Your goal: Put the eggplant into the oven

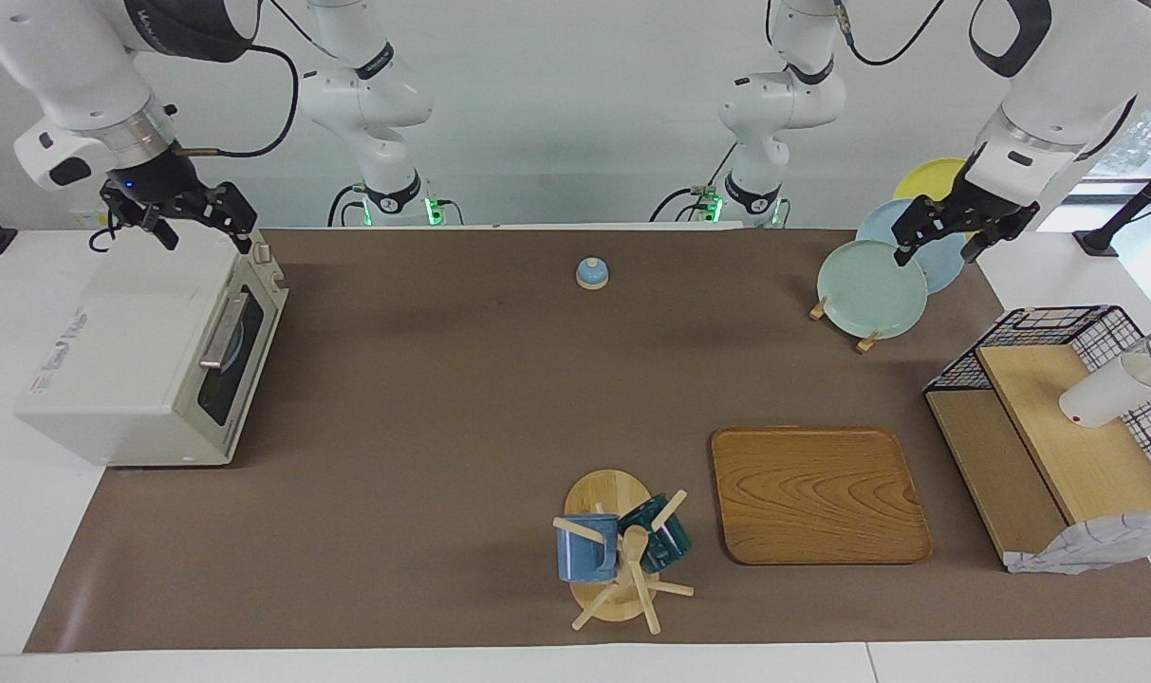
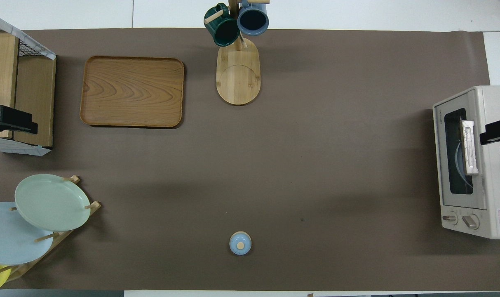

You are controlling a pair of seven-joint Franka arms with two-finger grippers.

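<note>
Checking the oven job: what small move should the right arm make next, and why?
Probably lift the right gripper clear: it hangs open and empty over the oven, whose door is shut, and no eggplant shows on the table. The left gripper waits over the plates.
</note>
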